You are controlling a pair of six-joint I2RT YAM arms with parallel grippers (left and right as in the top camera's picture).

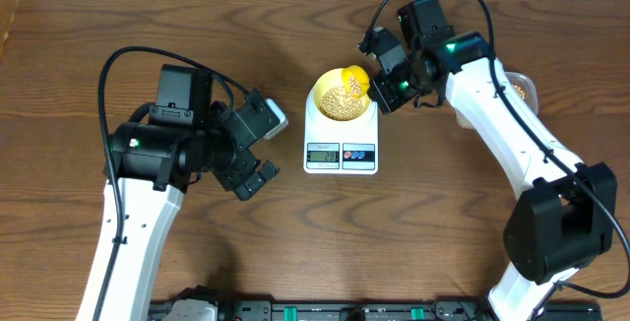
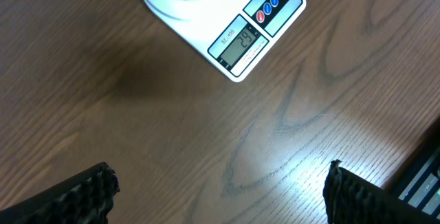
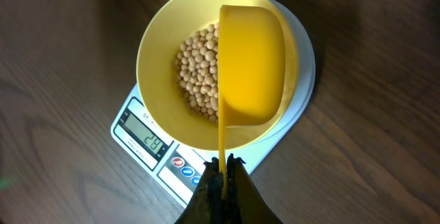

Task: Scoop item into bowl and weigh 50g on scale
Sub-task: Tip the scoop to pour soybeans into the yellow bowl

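The bowl (image 3: 159, 52) sits on the scale (image 3: 141, 138) at frame centre and holds beans (image 3: 198, 73). The display appears to read about 29, so roughly half is left to add. The right gripper (image 3: 223, 172) clamps the handle of the scoop (image 3: 251, 66), which is tipped over the bowl. The left gripper (image 2: 220, 189) is spread wide and empty.

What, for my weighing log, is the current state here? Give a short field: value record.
scale: white digital kitchen scale, display appears to read about 29
bowl: small pale yellow round bowl, on the scale platform
contents: tan round beans, partly filling the bowl
scoop: bright yellow long-handled scoop, held over the bowl
right gripper: shut on the scoop handle
left gripper: open, holding nothing
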